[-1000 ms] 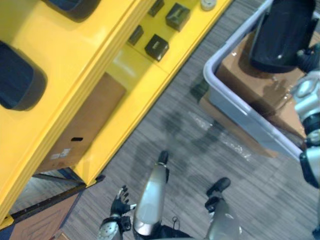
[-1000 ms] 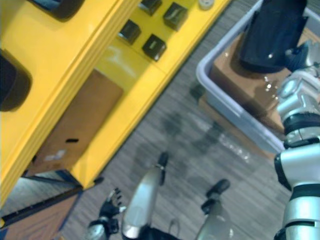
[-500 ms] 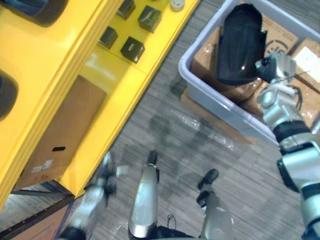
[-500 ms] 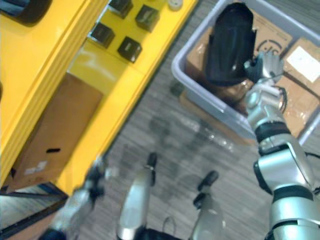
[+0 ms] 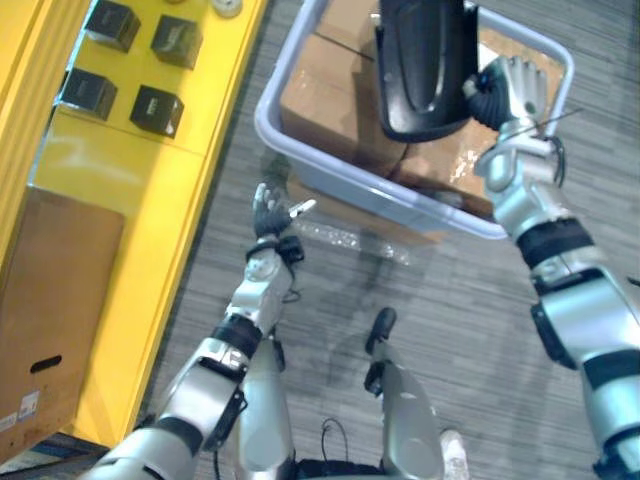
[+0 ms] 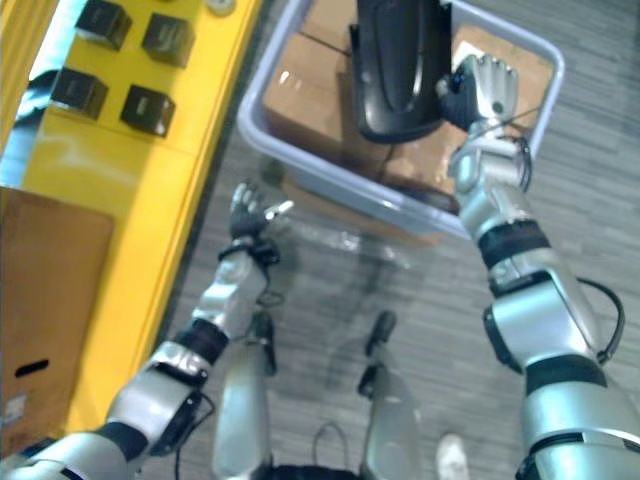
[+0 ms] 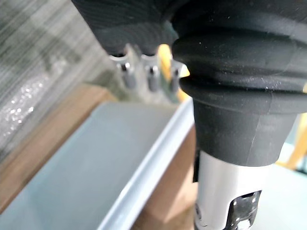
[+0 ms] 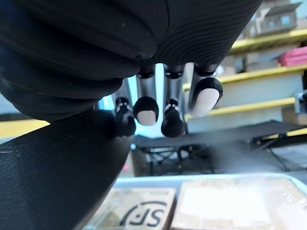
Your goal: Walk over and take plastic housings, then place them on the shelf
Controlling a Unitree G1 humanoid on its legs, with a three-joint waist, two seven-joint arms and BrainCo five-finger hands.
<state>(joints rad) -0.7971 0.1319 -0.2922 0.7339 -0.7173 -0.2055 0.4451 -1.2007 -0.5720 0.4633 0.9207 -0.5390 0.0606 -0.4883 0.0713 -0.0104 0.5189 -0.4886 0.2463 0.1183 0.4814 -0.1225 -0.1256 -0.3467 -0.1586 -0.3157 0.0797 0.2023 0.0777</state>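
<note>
One black plastic housing (image 5: 420,60) held over grey tote (image 5: 330,168) of cardboard boxes (image 5: 320,95). R hand (image 5: 512,85) just beside it, fingers closed, gripping it. L hand (image 5: 268,210) spread, empty, near tote. Prob. light, stiff, slick; best taken at rim edges w/ both hands.

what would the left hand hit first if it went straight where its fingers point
Probably the near wall of the grey bin; the left hand points at it, though depth is unclear.
</note>
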